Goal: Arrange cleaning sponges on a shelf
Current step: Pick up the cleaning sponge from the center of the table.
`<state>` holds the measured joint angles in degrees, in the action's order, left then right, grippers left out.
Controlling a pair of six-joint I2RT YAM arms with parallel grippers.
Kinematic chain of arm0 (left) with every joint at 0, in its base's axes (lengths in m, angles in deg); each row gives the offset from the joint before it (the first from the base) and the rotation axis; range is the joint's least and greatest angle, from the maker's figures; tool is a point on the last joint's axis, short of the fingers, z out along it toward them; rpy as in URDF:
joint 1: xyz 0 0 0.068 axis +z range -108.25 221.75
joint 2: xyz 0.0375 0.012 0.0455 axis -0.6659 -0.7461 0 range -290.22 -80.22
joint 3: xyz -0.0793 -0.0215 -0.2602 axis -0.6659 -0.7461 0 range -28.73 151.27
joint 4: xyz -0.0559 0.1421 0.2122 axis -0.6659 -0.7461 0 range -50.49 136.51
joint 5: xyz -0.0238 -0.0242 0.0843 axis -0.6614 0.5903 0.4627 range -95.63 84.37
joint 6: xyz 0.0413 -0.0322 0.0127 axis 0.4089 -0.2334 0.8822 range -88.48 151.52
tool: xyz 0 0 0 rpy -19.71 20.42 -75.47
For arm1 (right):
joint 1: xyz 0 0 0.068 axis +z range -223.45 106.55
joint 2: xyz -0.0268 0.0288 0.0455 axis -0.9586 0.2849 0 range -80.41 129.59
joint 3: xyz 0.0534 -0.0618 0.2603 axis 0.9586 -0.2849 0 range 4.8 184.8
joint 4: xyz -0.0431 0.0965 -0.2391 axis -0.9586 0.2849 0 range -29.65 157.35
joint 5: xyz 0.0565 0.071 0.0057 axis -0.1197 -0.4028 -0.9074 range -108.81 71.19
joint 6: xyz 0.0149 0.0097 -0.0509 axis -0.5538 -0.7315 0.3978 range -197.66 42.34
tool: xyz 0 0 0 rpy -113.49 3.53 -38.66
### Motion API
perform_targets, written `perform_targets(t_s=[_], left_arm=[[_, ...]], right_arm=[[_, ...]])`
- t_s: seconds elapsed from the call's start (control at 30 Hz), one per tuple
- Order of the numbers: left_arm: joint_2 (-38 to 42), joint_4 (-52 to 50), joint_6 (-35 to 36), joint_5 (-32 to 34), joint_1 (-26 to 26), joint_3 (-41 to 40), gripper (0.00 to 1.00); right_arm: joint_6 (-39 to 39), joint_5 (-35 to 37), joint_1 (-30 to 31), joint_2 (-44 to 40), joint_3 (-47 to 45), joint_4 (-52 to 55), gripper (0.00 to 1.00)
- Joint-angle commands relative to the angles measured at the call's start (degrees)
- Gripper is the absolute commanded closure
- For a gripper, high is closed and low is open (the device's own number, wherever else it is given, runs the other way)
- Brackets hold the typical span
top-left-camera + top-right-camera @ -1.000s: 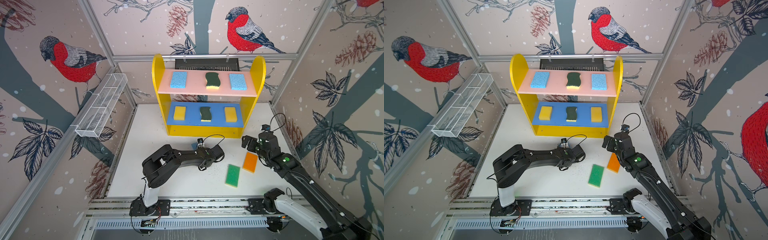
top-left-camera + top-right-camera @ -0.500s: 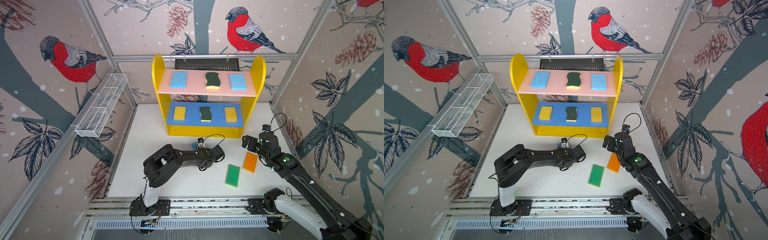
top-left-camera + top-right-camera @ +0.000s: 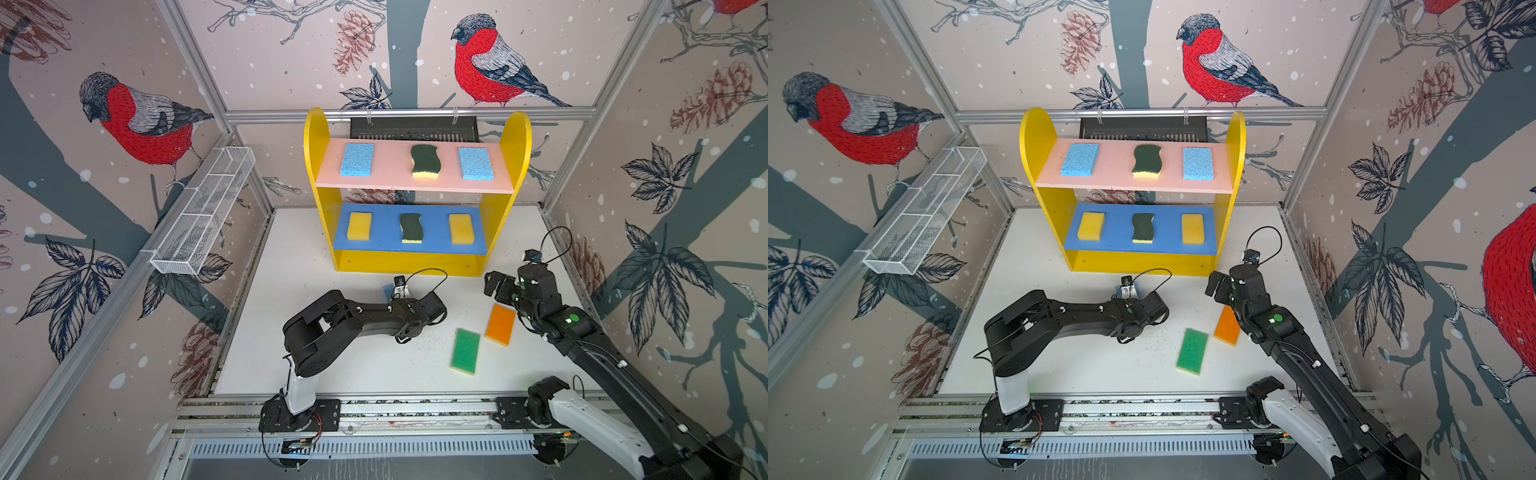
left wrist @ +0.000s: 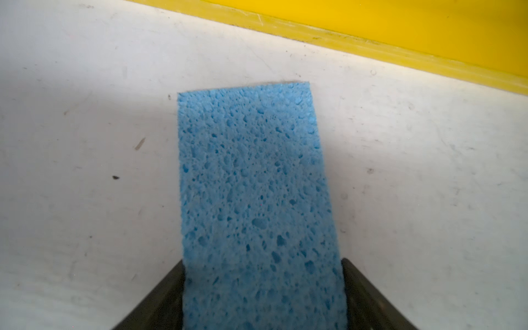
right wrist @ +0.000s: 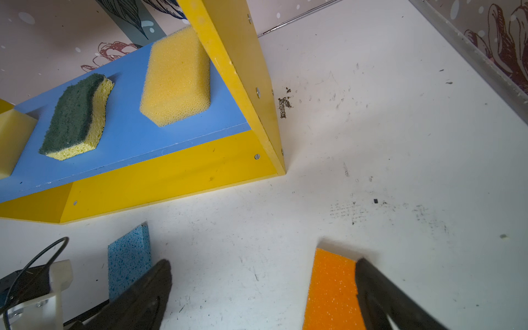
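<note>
desk (image 3: pixel 332 374): white, speckled with dark crumbs.
green sponge (image 3: pixel 465 351): flat on the desk at 4 o'clock from its middle, with nothing touching it.
orange sponge (image 3: pixel 500 324): flat on the desk at 1 o'clock from the green sponge, just beside it but apart.
right fingers (image 3: pixel 498 286): spread wide and empty, hanging over the orange sponge's far end.
blue sponge (image 4: pixel 251 185): near the desk's middle, at 6 o'clock from the shelf and near its base. I cannot tell whether it is off the desk.
left fingers (image 4: pixel 163 297): pressed against the blue sponge's two long sides, pinching it.
shelf (image 3: pixel 415 264): upright at 12 o'clock, by the back wall.
blue board (image 3: pixel 432 232): yellow sponge (image 3: pixel 359 226) at 9 o'clock, wavy sponge (image 3: pixel 410 227) in the middle, yellow sponge (image 3: pixel 461 229) at 3 o'clock, all apart.
pink board (image 3: pixel 390 178): light-blue sponge (image 3: pixel 356 160) at 9 o'clock, wavy sponge (image 3: pixel 424 161) in the middle, light-blue sponge (image 3: pixel 476 163) at 3 o'clock.
basket (image 3: pixel 199 216): white wire, on the wall at 10 o'clock.
</note>
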<state>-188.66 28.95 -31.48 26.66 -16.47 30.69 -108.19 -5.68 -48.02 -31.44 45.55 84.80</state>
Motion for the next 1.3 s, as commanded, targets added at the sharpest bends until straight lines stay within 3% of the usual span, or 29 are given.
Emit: perform_targets(t_s=[0.0,0.2,0.53,0.63,0.97,1.27], left_arm=[[0.76,-1.47,1.33,-8.48,0.32,-3.93,0.24],[3.72,3.66,11.6,-6.98,0.47,-9.31,0.25],[12.25,10.1,21.61,-5.53,0.43,-17.01,0.28],[12.38,8.24,23.11,-5.22,0.23,-16.23,0.27],[16.05,16.99,27.68,-6.4,-0.14,-19.39,0.31],[19.9,20.42,30.17,-1.91,-0.14,-19.09,0.31]], right_arm=[[-0.64,-0.28,-0.14,-0.01,-0.31,-0.81,0.0],[-1.05,-0.64,-0.21,-0.37,-0.76,-0.61,0.0],[-1.87,-1.85,-0.26,-0.63,-1.68,-1.3,0.0],[-1.95,-2.02,-0.28,-0.52,-1.69,-1.43,0.0],[-1.99,-2.05,-0.22,-0.67,-1.81,-1.43,0.0],[-1.75,-1.78,-0.34,-1.24,-1.86,-1.55,0.0]])
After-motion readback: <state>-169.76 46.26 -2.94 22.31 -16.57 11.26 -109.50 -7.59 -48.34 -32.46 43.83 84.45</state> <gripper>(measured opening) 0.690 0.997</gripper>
